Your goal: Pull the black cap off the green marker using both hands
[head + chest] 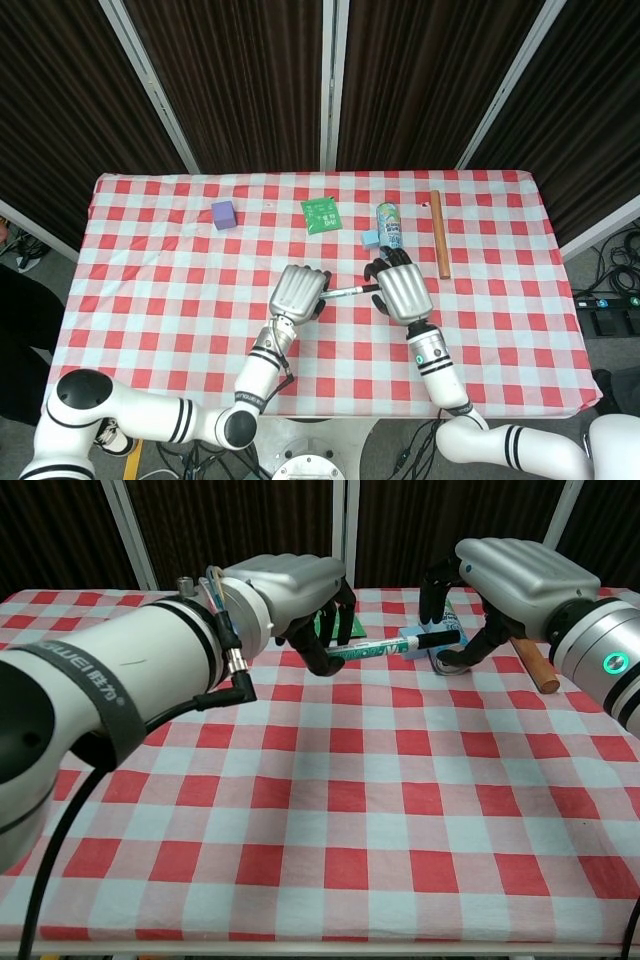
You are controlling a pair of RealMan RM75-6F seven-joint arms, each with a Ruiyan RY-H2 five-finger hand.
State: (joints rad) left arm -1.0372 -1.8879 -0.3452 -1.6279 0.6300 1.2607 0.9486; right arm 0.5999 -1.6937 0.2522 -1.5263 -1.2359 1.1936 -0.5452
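Note:
My left hand grips the green marker by its barrel and holds it level above the table. The black cap points toward my right hand. That hand arches over the cap, fingers above it and thumb below, with a small gap still showing around the cap. In the head view the left hand and right hand sit side by side, and a short stretch of the marker shows between them.
Behind the right hand lie a blue-labelled can, a small light-blue block and a wooden stick. A green packet and a purple cube sit further back on the checkered tablecloth.

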